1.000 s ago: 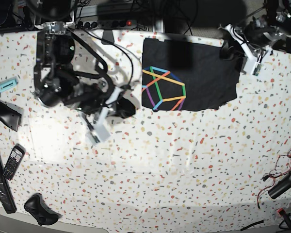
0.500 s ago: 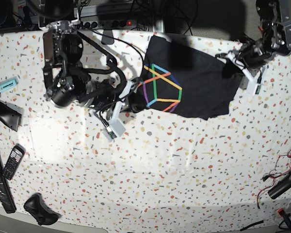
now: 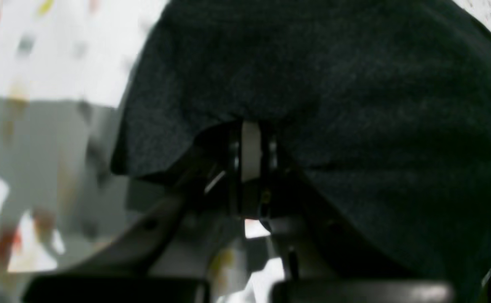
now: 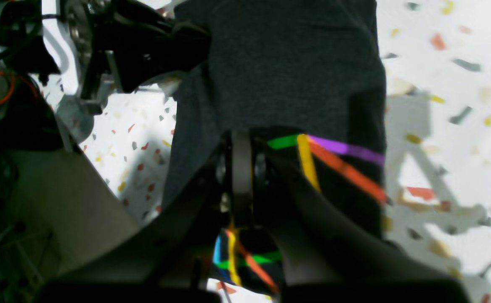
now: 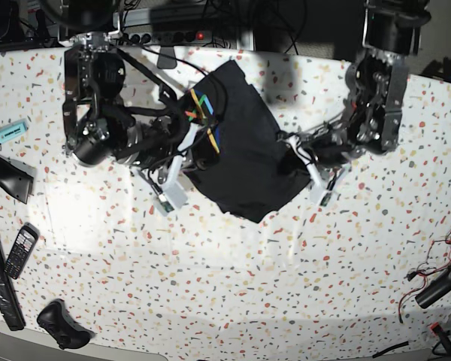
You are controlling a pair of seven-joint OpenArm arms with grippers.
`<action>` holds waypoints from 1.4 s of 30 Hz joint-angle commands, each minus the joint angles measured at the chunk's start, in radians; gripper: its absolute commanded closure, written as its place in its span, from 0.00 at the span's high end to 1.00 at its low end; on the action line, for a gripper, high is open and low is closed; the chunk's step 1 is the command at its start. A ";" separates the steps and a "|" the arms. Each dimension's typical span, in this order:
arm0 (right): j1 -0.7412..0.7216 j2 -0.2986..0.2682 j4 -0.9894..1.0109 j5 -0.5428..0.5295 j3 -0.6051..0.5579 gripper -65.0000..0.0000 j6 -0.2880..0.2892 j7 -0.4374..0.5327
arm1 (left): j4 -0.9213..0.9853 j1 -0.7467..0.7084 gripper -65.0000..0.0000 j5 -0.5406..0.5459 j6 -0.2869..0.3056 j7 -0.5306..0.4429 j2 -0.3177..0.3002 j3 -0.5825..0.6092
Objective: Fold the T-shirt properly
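The black T-shirt (image 5: 244, 154) hangs bunched between my two grippers, above the speckled table (image 5: 233, 278). Its rainbow line print (image 5: 203, 113) shows at the upper left edge of the cloth. My right gripper (image 5: 198, 154), on the left of the base view, is shut on the printed edge. In the right wrist view the gripper (image 4: 242, 141) pinches the T-shirt (image 4: 287, 71) beside the coloured lines (image 4: 333, 160). My left gripper (image 5: 295, 162) is shut on the opposite edge. In the left wrist view the gripper (image 3: 251, 128) bites into the T-shirt (image 3: 375, 126).
A teal marker (image 5: 9, 132), a phone (image 5: 20, 250) and black tools (image 5: 62, 324) lie along the left edge. A power strip (image 5: 165, 34) and cables run along the back. Wires and a black tool (image 5: 440, 284) lie at the right edge.
My left arm has swung inward and toward the front. The T-shirt has left its flat spot at the back and now hangs crumpled between the grippers, with the print turned up and to the left.
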State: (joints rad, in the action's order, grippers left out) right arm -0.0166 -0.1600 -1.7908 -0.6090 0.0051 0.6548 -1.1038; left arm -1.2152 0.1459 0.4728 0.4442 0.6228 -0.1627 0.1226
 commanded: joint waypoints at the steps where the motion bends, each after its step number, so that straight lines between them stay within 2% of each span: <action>1: -0.015 -0.003 -0.019 -0.018 0.018 0.00 0.006 0.018 | 0.014 0.034 0.00 -0.013 -0.011 -0.003 0.012 0.006; 6: 0.003 -0.004 -0.019 -0.018 0.102 0.00 0.007 -0.024 | 0.128 0.147 0.00 -0.051 -0.011 -0.032 0.062 0.005; 10: 0.076 -0.004 -0.019 0.010 0.182 0.00 0.007 -0.023 | 0.186 0.199 0.00 -0.080 -0.011 -0.033 0.065 0.005; 13: 0.141 -0.003 -0.019 0.032 0.195 0.00 0.008 -0.002 | 0.194 0.206 0.00 -0.080 -0.011 -0.040 0.065 0.005; 17: 0.207 -0.003 -0.019 0.031 0.162 0.00 0.007 0.063 | 0.194 0.206 0.00 -0.080 -0.011 -0.048 0.065 0.005; 25: 0.235 -0.003 -0.019 0.031 0.017 0.00 0.006 0.100 | 0.194 0.206 0.00 -0.080 -0.011 -0.048 0.065 0.005; 28: 0.235 -0.003 -0.019 0.031 0.001 0.00 -0.010 0.121 | 0.193 0.209 0.00 -0.080 -0.011 -0.048 0.062 0.003; 32: 0.235 -0.003 -0.020 0.031 0.016 0.00 -0.011 0.116 | 0.159 0.223 0.00 -0.079 -0.010 -0.024 0.053 0.003; 38: 0.235 -0.003 -0.069 0.030 0.115 0.00 -0.011 0.107 | -0.033 0.219 0.00 -0.077 -0.011 0.061 0.011 0.003; 42: 0.236 -0.003 -0.138 0.008 0.235 0.00 -0.009 0.064 | -0.119 0.214 0.00 0.058 -0.011 0.138 -0.055 0.002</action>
State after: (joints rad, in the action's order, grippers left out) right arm 0.2279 -0.1574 -1.9102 -0.5819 0.2401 0.6437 -1.0584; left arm -1.3159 0.3382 0.5308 0.4301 0.7803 -0.2115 0.1295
